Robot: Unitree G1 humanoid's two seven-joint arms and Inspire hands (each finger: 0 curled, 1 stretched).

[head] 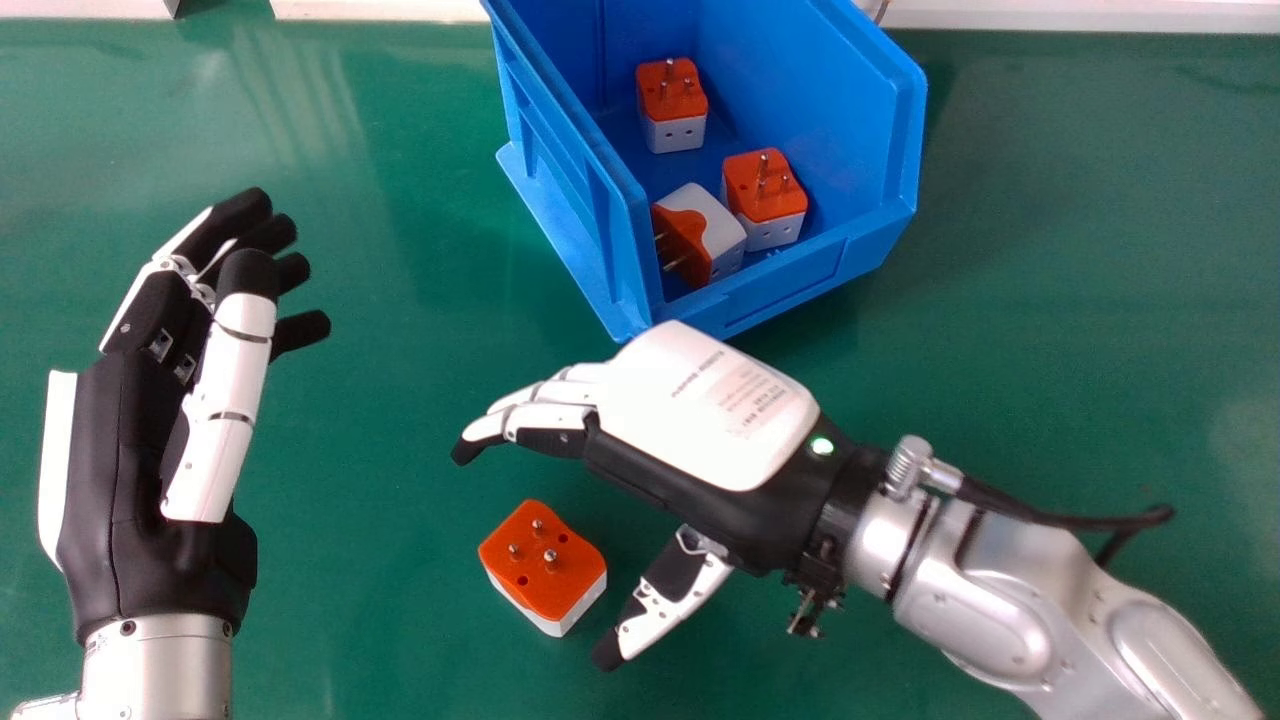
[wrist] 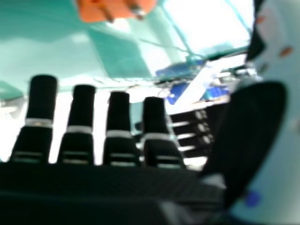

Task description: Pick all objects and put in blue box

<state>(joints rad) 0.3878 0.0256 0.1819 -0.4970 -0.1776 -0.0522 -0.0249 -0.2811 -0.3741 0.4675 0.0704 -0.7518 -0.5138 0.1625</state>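
Observation:
In the head view an orange and white plug adapter point(head: 545, 562) lies on the green table, pins up. My right hand point(head: 700, 430) is open above and beside it, its thumb to the adapter's right and its fingers beyond it, not touching. In the right hand view, part of the orange adapter point(wrist: 115, 8) shows beyond the straight fingers of my right hand point(wrist: 119, 126). My left hand point(head: 130, 450) stands open at the left of the head view, holding nothing. The blue box point(head: 780, 300) holds an adapter point(head: 672, 105) farther back, another point(head: 765, 200) near its front and a tilted one point(head: 715, 235).
The box stands at the back centre of the green table point(head: 390, 250), its low front edge close beyond my right hand. White edging point(head: 1080, 16) runs along the table's far side. A black cable point(head: 1060, 520) loops off my right forearm.

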